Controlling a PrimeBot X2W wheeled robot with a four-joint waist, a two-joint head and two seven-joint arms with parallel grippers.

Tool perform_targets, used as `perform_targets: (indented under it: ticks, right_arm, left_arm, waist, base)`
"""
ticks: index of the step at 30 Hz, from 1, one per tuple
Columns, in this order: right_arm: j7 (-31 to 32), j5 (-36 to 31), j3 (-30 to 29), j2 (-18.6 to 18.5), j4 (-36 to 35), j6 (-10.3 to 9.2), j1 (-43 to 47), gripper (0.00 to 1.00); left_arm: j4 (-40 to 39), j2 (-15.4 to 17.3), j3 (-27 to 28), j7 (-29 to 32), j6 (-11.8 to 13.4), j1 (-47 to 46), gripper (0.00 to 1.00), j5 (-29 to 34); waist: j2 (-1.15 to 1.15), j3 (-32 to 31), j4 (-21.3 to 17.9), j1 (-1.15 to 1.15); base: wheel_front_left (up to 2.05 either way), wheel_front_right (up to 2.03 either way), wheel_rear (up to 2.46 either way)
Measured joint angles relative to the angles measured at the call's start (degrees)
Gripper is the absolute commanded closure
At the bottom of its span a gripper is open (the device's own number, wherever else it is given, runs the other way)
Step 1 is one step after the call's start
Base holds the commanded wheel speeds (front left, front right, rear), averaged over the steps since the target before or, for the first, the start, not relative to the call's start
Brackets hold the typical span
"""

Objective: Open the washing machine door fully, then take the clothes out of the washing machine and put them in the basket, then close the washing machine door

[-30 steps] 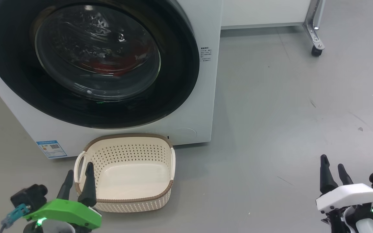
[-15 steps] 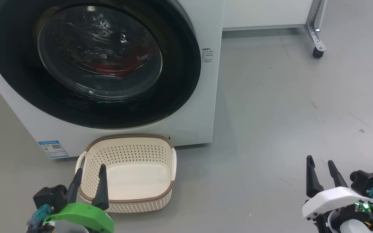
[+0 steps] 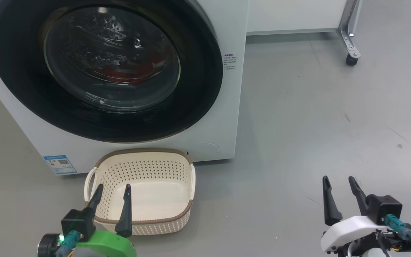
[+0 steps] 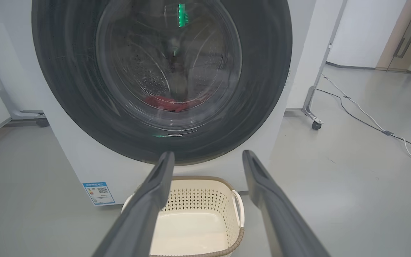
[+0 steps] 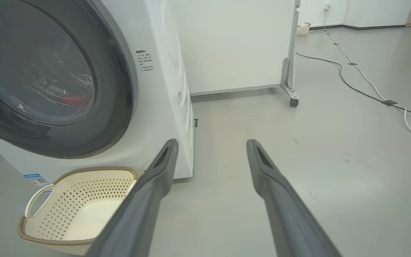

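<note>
Head view: glossy black round door (image 3: 105, 67) shut on white front-loading washing machine (image 3: 227, 117); empty cream perforated plastic basket (image 3: 162, 226) just before machine. Left wrist view: red fabric clothes (image 4: 173, 102) inside machine, left jaws spread. Right wrist view: right jaws spread, empty. Risk: swinging door or reaching arm may knock basket.

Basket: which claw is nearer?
Left. The left claw, open, sits at the basket's near-left corner, fingertips overlapping its rim in the head view. The right claw, also open, is far off to the basket's right over the floor.

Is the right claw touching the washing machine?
Apart. The head view shows bare grey floor between the right claw and the washing machine.
</note>
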Motion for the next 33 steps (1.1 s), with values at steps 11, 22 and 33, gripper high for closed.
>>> perform_targets:
  ticks: [11,22,33]
  right_arm:
    - [-2.45,-8.79,2.52,0.41,-0.55,-1.01,0.18,0.00]
    - [-2.54,-9.72,2.08,1.03,-0.44,-1.33,1.20,0.00]
    - [-2.79,-9.71,0.33,1.68,-0.02,-1.93,1.36,0.00]
  left_arm:
    - [1.22,-0.01,-2.38,-2.66,1.69,0.05,0.00,7.77]
    - [2.96,-0.36,-2.07,-2.86,2.12,0.10,0.00,8.28]
    - [4.38,-1.23,-0.22,-2.69,2.38,0.14,0.00,7.61]
  waist:
    - [0.00,-0.41,0.24,0.00]
    - [0.00,-0.62,0.32,0.00]
    - [0.00,-0.68,0.43,0.00]
  base:
    - [0.00,0.00,0.00]
    - [0.00,0.00,0.00]
    - [0.00,0.00,0.00]
